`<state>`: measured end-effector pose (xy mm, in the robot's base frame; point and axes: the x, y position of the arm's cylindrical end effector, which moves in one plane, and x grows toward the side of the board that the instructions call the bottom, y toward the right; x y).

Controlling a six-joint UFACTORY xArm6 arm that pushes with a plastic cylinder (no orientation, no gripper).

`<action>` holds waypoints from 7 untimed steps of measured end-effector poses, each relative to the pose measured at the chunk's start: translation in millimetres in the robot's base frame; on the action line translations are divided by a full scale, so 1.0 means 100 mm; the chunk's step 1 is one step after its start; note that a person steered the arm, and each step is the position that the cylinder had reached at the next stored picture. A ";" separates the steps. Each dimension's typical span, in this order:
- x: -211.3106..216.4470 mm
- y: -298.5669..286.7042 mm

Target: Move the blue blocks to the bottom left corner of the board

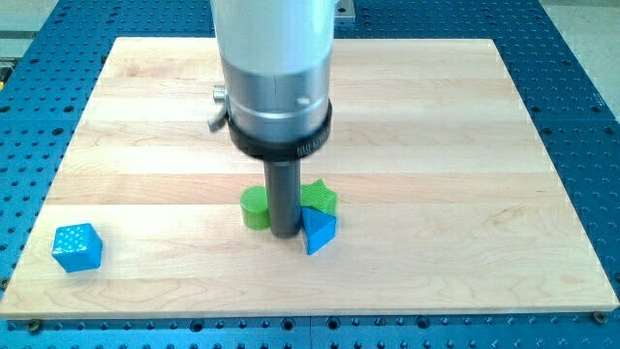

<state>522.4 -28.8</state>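
Note:
A blue cube (77,247) sits near the board's bottom left corner. A blue triangular block (319,231) lies at the bottom centre of the board, a little right of the middle. My tip (285,233) is down on the board right beside the triangle's left edge. A round green block (256,207) sits just left of the rod. A green star-shaped block (320,198) sits just behind the blue triangle, partly hidden by the rod.
The wooden board (436,116) lies on a blue perforated table (591,87). The arm's wide grey body (276,78) hangs over the board's top centre and hides that part of it.

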 end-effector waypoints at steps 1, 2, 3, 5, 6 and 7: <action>-0.19 0.39; -0.75 0.72; -0.63 1.41; 0.14 0.79; 0.36 0.09; 0.36 -0.78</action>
